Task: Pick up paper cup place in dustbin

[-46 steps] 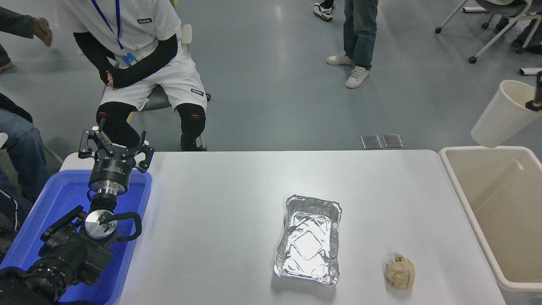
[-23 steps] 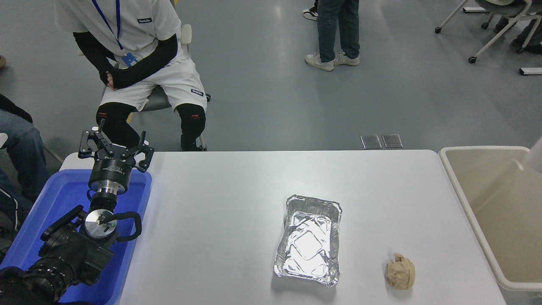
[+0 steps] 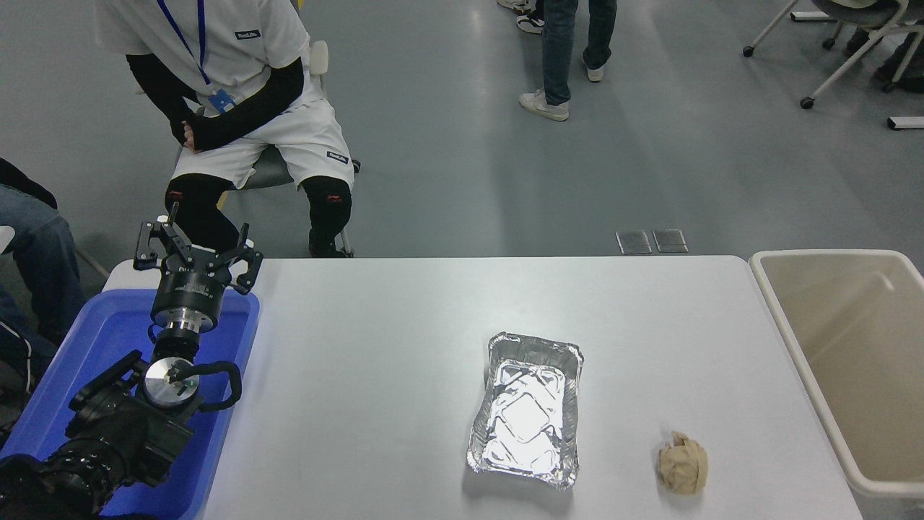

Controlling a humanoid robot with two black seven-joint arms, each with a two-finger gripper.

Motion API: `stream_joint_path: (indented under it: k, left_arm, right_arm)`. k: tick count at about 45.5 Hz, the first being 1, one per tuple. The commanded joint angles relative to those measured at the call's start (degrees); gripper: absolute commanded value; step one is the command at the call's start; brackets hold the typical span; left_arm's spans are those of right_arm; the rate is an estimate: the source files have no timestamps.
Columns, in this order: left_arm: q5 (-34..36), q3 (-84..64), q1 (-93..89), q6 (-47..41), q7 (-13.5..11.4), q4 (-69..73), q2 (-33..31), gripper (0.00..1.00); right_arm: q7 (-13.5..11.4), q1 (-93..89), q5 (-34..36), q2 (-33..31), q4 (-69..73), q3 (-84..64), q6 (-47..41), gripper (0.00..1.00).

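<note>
The beige dustbin (image 3: 794,339) stands at the table's right edge, partly cut off by the picture's right side. What shows of its inside holds nothing I can see. The paper cup is out of view. My right gripper is out of view too. My left gripper (image 3: 193,249) is parked at the lower left above the blue tub, its fingers (image 3: 148,242) spread open and holding nothing.
A blue plastic tub (image 3: 94,347) sits at the table's left edge under my left arm. A silver foil tray (image 3: 527,408) lies at the middle right. A crumpled tan paper ball (image 3: 681,464) lies near the front right. A person sits at the far left side.
One second ago my right gripper held the paper cup tilted above the dustbin's far corner. Both have since left the picture to the right. The left arm has not moved.
</note>
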State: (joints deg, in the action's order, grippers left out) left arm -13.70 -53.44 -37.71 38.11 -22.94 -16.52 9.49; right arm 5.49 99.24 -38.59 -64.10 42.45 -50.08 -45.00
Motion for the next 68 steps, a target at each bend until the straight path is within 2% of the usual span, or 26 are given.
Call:
stream_joint_path:
  k: [1, 12, 30, 43, 52, 61, 68]
  left_arm:
    - [-0.01, 0.00, 0.00, 0.04, 0.00, -0.01, 0.00, 0.99]
    - [-0.01, 0.00, 0.00, 0.04, 0.00, -0.01, 0.00, 0.99]
    - [-0.01, 0.00, 0.00, 0.04, 0.00, 0.08, 0.00, 0.99]
    - [-0.01, 0.00, 0.00, -0.05, 0.00, -0.01, 0.00, 0.99]
    - [-0.01, 0.00, 0.00, -0.05, 0.00, -0.01, 0.00, 0.99]
    - [-0.01, 0.00, 0.00, -0.05, 0.00, -0.01, 0.00, 0.99]
    - [-0.01, 0.00, 0.00, 0.04, 0.00, -0.01, 0.00, 0.99]
  right_arm:
    - [-0.04, -12.04, 0.09, -0.59, -4.74, 12.45, 0.00, 0.00]
    - [-0.04, -19.08, 2.90, 0.29, -5.27, 16.06, 0.00, 0.00]
    - [0.05, -32.43, 14.59, 7.05, -10.10, 16.24, 12.39, 0.00]
    - [0.05, -40.79, 23.91, 13.56, -13.62, 16.24, 26.53, 0.00]
    - [0.05, -44.39, 24.88, 16.73, -13.71, 16.94, 37.17, 0.00]
    - [0.05, -50.19, 24.88, 19.18, -16.34, 24.14, 42.62, 0.00]
    - [0.05, -54.94, 24.88, 24.45, -22.84, 27.57, 44.82, 0.00]
